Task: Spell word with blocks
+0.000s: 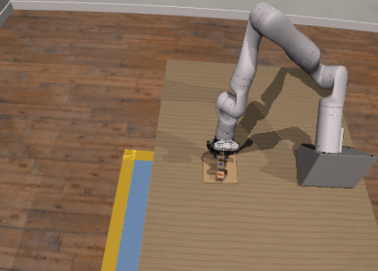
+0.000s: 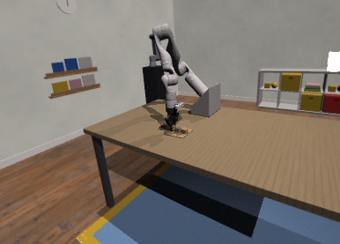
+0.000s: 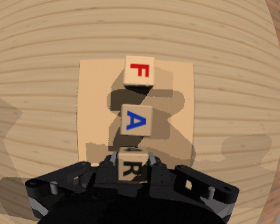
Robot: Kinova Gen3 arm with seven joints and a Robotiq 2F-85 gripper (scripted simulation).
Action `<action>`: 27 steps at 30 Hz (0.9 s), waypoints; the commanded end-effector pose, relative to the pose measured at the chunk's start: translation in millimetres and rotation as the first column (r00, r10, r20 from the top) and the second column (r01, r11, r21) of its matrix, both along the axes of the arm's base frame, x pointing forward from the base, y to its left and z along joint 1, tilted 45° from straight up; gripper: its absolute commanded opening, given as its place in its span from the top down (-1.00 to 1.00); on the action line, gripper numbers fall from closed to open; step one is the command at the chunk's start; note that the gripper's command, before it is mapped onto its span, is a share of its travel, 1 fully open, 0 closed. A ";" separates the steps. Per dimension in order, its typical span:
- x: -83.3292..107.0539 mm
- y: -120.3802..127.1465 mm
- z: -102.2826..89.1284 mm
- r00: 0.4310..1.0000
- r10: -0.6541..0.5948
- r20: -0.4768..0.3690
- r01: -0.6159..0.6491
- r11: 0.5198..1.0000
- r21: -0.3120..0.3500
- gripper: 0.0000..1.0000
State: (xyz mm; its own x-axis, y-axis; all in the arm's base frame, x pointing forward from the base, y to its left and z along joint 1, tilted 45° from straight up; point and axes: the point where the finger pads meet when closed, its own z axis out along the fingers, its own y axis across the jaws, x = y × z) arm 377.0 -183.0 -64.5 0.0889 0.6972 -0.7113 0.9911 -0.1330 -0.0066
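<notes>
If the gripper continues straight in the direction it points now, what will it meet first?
The gripper points straight down and is shut on the R block. Going on, that block would press first onto the mat under it, if it does not already rest there; the gap is unclear.

R block (image 3: 133,166) partly hidden between jaws, fourth block unseen

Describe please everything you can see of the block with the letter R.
The R block is a small pale wooden-looking cube with a dark R on its top face. It sits at the near end of the tan mat, in a row with the blue A block and the red F block. The gripper is shut on it, one black finger on each side. Shadow covers the letter, and its lower part is hidden.
</notes>
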 end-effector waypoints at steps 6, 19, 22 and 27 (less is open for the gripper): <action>3.6 -3.3 2.5 1.000 -0.010 0.011 0.011 1.000 -0.005 0.47; 3.2 -3.7 2.8 1.000 -0.012 0.010 0.012 1.000 -0.005 0.47; 3.2 -3.7 2.8 1.000 -0.012 0.010 0.012 1.000 -0.005 0.47; 3.2 -3.7 2.8 1.000 -0.012 0.010 0.012 1.000 -0.005 0.47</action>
State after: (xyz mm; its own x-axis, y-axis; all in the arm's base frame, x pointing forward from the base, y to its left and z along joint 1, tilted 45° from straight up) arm 379.0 -184.5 -64.5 0.0938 0.6967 -0.7112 0.9906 -0.1364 -0.0030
